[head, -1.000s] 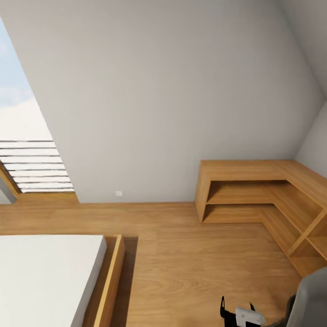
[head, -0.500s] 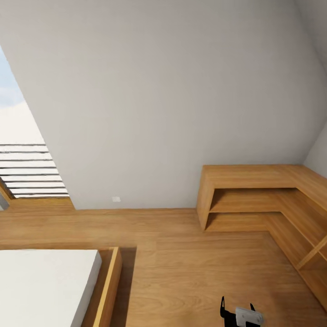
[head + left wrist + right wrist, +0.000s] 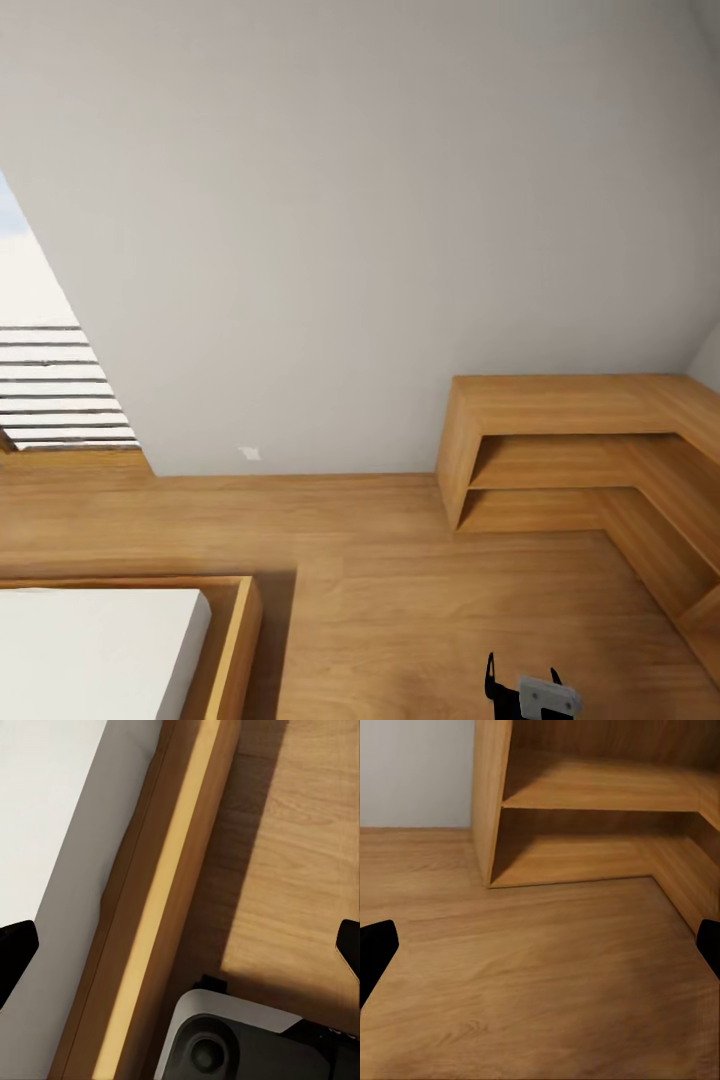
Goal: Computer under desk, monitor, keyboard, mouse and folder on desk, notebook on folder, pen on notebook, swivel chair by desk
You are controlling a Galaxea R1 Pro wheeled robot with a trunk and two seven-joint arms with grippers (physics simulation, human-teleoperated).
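Note:
I am in the bedroom, facing a pale grey wall [image 3: 350,200] across a light wood plank floor [image 3: 400,560]. The desk, computer, monitor, keyboard, mouse, folder, notebook, pen and swivel chair are out of view. My right gripper [image 3: 522,682] shows at the bottom edge of the head view; in the right wrist view it [image 3: 540,952] is open, its black fingertips far apart over bare floor. My left gripper [image 3: 180,952] is open too, with nothing between its fingers, above the bed's edge.
A bed with a white mattress [image 3: 90,650] and a wood frame [image 3: 235,640] sits at the lower left. An L-shaped light wood shelf unit [image 3: 560,400] fills the right corner. A window with blinds [image 3: 50,380] is at the left. My grey base [image 3: 240,1042] stands beside the bed frame.
The whole head view has shifted, so the camera moved: the bed and window slid toward the lower left and a grey padded edge at the bottom right left the picture. The right gripper keeps its pose.

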